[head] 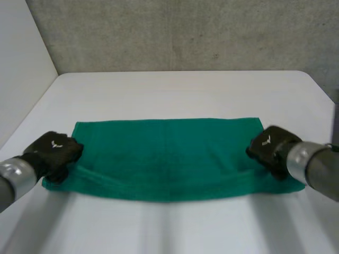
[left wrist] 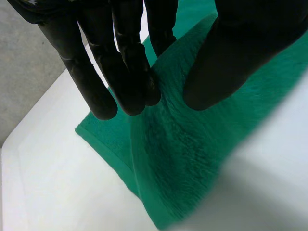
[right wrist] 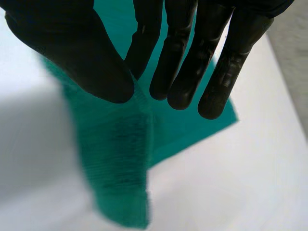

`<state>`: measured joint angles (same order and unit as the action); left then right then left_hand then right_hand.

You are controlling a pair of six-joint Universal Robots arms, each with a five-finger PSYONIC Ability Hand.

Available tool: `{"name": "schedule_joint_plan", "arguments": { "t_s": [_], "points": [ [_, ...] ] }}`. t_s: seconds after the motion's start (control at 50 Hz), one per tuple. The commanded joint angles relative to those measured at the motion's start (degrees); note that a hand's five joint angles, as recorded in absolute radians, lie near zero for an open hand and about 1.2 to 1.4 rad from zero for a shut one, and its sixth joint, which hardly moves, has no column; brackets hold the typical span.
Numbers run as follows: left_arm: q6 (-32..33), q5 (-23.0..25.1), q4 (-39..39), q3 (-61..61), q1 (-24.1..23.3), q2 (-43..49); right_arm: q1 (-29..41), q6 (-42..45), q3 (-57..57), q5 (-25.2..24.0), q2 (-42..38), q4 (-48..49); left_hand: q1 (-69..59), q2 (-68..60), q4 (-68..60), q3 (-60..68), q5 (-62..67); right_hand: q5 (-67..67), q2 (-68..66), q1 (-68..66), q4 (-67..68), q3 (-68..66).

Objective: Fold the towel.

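A green towel (head: 169, 159) is lying on the white bench (head: 175, 90), its near edge lifted by the two hands. It is sitting in the middle of the bench, a bit toward the 6 o'clock side. Its long sides are running from 9 o'clock to 3 o'clock.

The left hand (head: 55, 151) is holding the 9 o'clock end of the towel, close to the near corner. In the left wrist view its fingers (left wrist: 125, 72) are pointing down on one side of a raised bit of towel. Its thumb (left wrist: 226, 62) is pressing on the other side. So this hand is pinching the towel between its fingers and thumb.

The right hand (head: 270, 145) is holding the 3 o'clock end of the towel, at the short edge. In the right wrist view a ridge of green cloth is standing up under it. The fingers (right wrist: 183, 72) are coming down on one side of the ridge and the thumb (right wrist: 82, 57) on the other. This hand is pinching the towel too.

The raised near edge is sagging between the two hands, and only the far part of the towel is lying smooth on the bench. A grey wall (head: 185, 32) is standing behind the bench at 12 o'clock.
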<state>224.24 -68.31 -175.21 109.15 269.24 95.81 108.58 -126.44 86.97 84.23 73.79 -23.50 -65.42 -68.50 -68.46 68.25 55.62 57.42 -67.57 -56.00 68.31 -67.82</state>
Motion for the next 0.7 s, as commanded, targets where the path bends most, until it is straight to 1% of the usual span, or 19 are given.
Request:
{"name": "schedule_joint_plan", "arguments": {
  "t_s": [0.02,0.08,0.1,0.18,0.24,0.26,0.32,0.36,0.48,0.5,0.52,0.54,0.56,0.58,0.6,0.62,0.64,0.68,0.7],
  "points": [
    [-4.86,-13.05,-8.03,-18.32,-8.02,20.52,0.05,-3.63,-13.27,4.1,-14.24,11.09,-14.58,-11.5,-11.54,11.75,14.38,12.58,-12.43,-24.0,11.69,-12.18],
    [-5.57,-15.53,-9.53,-24.4,-9.26,25.46,-0.03,-3.64,-18.05,4.19,-18.58,13.65,-14.58,-11.5,-11.54,11.75,14.38,12.58,-12.43,-24.0,11.69,-12.18],
    [-5.66,-15.71,-10.32,-28.16,-9.96,28.35,-0.03,-3.64,-21.37,4.36,-21.55,15.31,-14.58,-11.5,-11.54,11.75,14.38,12.58,-12.43,-24.0,11.69,-12.18],
    [-5.4,-16.15,-11.99,-37.31,-11.36,35.2,0.05,-3.46,-29.47,5.06,-28.95,19.28,-14.58,-11.5,-11.54,11.75,14.38,12.58,-12.43,-24.0,11.69,-12.18],
    [-5.39,-16.5,-13.05,-40.84,-11.63,37.94,0.05,-3.37,-35.7,5.15,-34.56,21.73,-14.58,-11.5,-11.54,11.75,14.38,12.58,-12.43,-24.0,11.69,-12.18],
    [-5.13,-17.2,-14.7,-45.47,-11.81,41.52,0.14,-3.2,-37.12,5.15,-35.98,22.27,-14.58,-11.5,-11.54,11.75,14.38,12.58,-12.43,-24.0,11.69,-12.18],
    [-4.96,-18.35,-15.77,-49.37,-11.9,44.54,0.14,-3.63,-42.47,5.15,-40.72,23.59,-14.58,-11.5,-11.54,11.75,14.38,12.58,-12.43,-24.0,11.69,-12.18],
    [-4.87,-19.14,-16.39,-52.28,-11.9,46.91,0.4,-3.37,-44.24,4.89,-42.4,24.03,-14.58,-11.5,-11.54,11.75,14.38,12.58,-12.43,-24.0,11.69,-12.18],
    [-4.87,-18.96,-19.46,-54.04,-11.99,48.94,1.02,-3.37,-50.04,4.36,-47.94,26.83,-14.58,-11.5,-11.54,11.75,14.38,12.58,-12.43,-24.0,11.69,-12.18],
    [-4.95,-18.79,-21.47,-53.61,-12.07,48.94,1.02,-3.37,-50.4,4.28,-48.3,27.28,-14.58,-11.5,-11.54,11.75,14.38,8.97,-8.83,-20.4,8.08,-8.58],
    [-4.96,-18.61,-22.44,-53.43,-12.16,48.94,1.02,-3.46,-50.67,4.27,-48.56,27.72,-14.58,-11.5,-11.54,11.75,14.38,-5.89,6.03,-5.54,-6.78,6.28],
    [-4.96,-18.35,-23.59,-52.99,-12.34,48.77,1.02,-3.63,-50.84,4.36,-48.74,28.07,-14.58,-11.5,-11.54,11.75,14.38,-23.69,23.83,12.26,-24.58,24.08],
    [-4.96,-18.35,-23.6,-52.99,-12.34,48.77,1.02,-3.72,-51.02,4.88,-48.83,28.77,-14.58,-11.5,-11.54,11.75,14.38,-51.84,51.99,40.41,-52.73,52.23],
    [-4.87,-17.48,-26.29,-50.99,-13.12,48.33,1.02,-3.9,-51.02,5.06,-48.83,29.04,26.2,29.28,29.24,-29.03,-26.4,-57.42,57.57,46.0,-58.31,57.82],
    [-4.87,-17.47,-26.32,-50.97,-13.13,48.33,1.02,-4.16,-50.93,5.33,-48.74,29.04,26.61,29.69,29.65,-29.44,-26.81,-57.42,57.57,46.0,-58.31,57.82],
    [-4.87,-17.12,-27.02,-50.18,-13.56,48.15,1.11,-4.6,-50.93,5.59,-48.65,29.04,44.76,47.84,47.8,-47.6,-44.96,-57.42,57.57,46.0,-58.31,57.82],
    [-4.87,-15.9,-29.2,-48.0,-14.61,46.93,1.2,-6.08,-50.59,6.03,-48.48,28.95,53.94,57.02,56.98,-56.77,-54.14,-57.42,57.57,46.0,-58.31,57.82],
    [-4.87,-15.36,-30.45,-46.23,-15.32,45.61,1.2,-7.06,-50.23,6.21,-48.21,28.78,55.42,58.5,58.46,-58.25,-55.62,-57.42,57.57,46.0,-58.31,57.82],
    [-4.78,-15.19,-31.06,-45.35,-15.5,44.91,1.28,-10.63,-48.58,6.9,-45.95,27.99,55.42,58.5,58.46,-58.25,-55.62,-57.42,57.57,46.0,-58.31,57.82]
  ]
}}
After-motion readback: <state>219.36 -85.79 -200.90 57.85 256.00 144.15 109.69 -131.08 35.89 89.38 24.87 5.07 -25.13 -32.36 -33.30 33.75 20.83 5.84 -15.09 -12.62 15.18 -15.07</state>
